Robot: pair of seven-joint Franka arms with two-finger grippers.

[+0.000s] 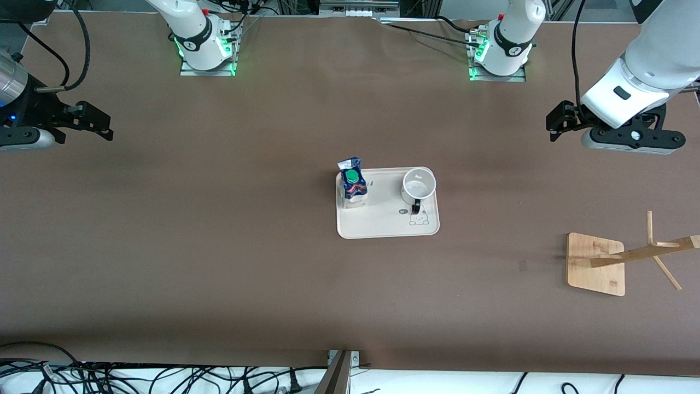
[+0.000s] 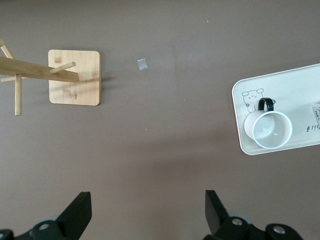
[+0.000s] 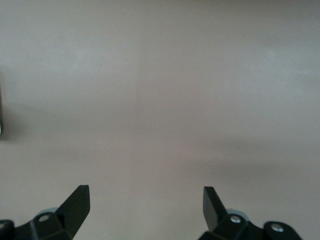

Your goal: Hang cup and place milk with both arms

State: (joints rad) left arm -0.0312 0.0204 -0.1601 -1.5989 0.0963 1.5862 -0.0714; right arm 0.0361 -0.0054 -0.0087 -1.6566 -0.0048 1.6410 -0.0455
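The white cup [image 1: 419, 186] with its black handle stands upright on a cream tray [image 1: 388, 230] at mid-table. The milk carton [image 1: 353, 183], blue top and green cap, stands on the same tray toward the right arm's end. The cup [image 2: 270, 130] and tray [image 2: 290, 90] also show in the left wrist view. My left gripper [image 1: 552, 125] is open and empty, high over bare table at the left arm's end; in its own view it [image 2: 148, 210] frames the wooden cup rack and the tray with the cup. My right gripper [image 1: 108, 126] is open and empty over bare table at the right arm's end, as its own view [image 3: 146, 205] shows.
A wooden cup rack [image 1: 596, 262] with slanted pegs stands on a square base toward the left arm's end, nearer the front camera than the tray; it also shows in the left wrist view [image 2: 75, 77]. A small pale mark [image 2: 142, 64] lies on the brown cloth beside it.
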